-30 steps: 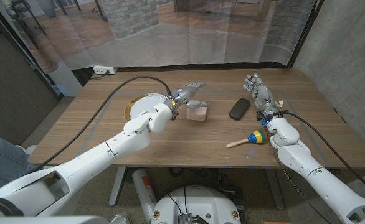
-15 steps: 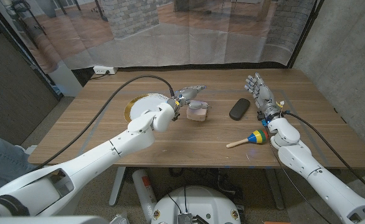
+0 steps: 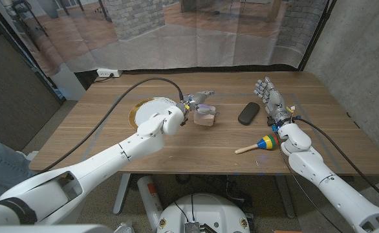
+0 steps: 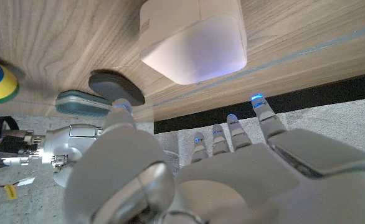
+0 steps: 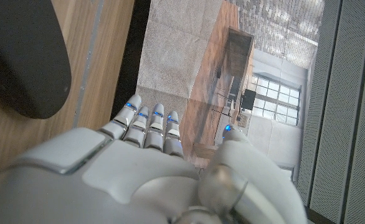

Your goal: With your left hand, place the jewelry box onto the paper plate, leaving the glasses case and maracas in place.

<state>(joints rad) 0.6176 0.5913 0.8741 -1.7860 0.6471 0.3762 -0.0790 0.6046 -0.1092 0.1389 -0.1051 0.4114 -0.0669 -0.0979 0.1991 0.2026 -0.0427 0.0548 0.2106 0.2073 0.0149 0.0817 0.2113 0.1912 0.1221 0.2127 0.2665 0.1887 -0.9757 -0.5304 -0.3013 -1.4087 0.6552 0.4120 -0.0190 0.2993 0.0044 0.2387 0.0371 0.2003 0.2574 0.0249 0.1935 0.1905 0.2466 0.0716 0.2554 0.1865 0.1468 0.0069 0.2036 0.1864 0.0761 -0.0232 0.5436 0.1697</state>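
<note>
Toward the surface's [image 3: 112,139] left side lay the paper plate [image 3: 144,107], gold-rimmed and, as far as its visible part showed, with nothing in it; the left forearm covered much of it. Just to its right, the left hand [image 3: 196,99] hung at the jewelry box [image 3: 205,117], a pale pink, rounded box standing on the bare wood near the middle of the surface. The head view put the fingers [image 3: 205,94] reaching over the box's far side; the left wrist view showed the hand with fingers spread, holding nothing, and a gap between the fingertips [image 4: 260,106] and the box. No grip had yet been made, in my judgement. The coming move turned on this: the box lay directly beneath and ahead of the left hand, with the plate close on its left, so a short carry toward the left edge would bring it onto the plate. The box looked nearly square, with no marked long axis.

Further right the dark glasses case [image 3: 248,113] lay well apart from the box. The right hand [image 3: 270,97] stood upright near the right edge, fingers extended and holding nothing. The maraca [image 3: 259,144] lay toward the front edge, handle pointing left.
</note>
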